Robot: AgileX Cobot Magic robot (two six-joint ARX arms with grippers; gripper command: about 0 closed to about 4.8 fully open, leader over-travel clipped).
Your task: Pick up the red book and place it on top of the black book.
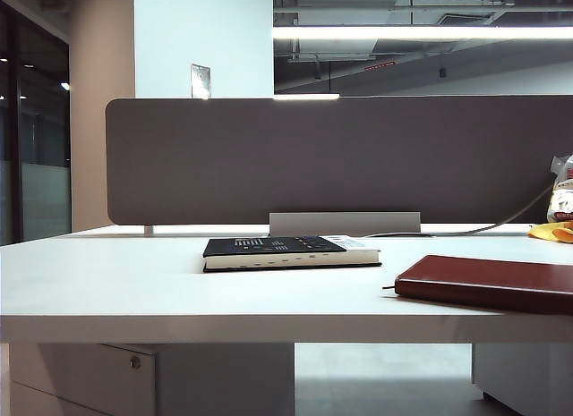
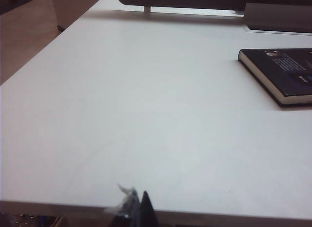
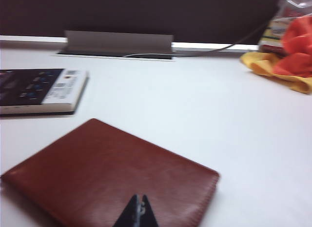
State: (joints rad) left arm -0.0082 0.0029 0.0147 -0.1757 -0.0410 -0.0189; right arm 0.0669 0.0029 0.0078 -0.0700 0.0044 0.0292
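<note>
Nothing is picked up yet. The red book (image 1: 488, 283) lies flat on the white desk (image 1: 107, 282), right of the black book (image 1: 286, 251) and apart from it. The right gripper (image 3: 138, 213), jaws together, hovers near the red book; the left gripper (image 2: 136, 207), also closed, waits over bare desk. Next, I judge, the right jaws must open and take the book's edge.

A white desk (image 1: 134, 282) spans the foreground, with a drawer unit (image 1: 81, 376) beneath it on the left. A dark grey divider panel (image 1: 340, 157) stands upright along the desk's far edge, above a grey cable cover (image 1: 345, 224). Behind the panel rises a white column (image 1: 201, 40). A long ceiling light (image 1: 421, 31) is lit among exposed ducts. Dark glazing (image 1: 31, 130) fills the left wall.
</note>
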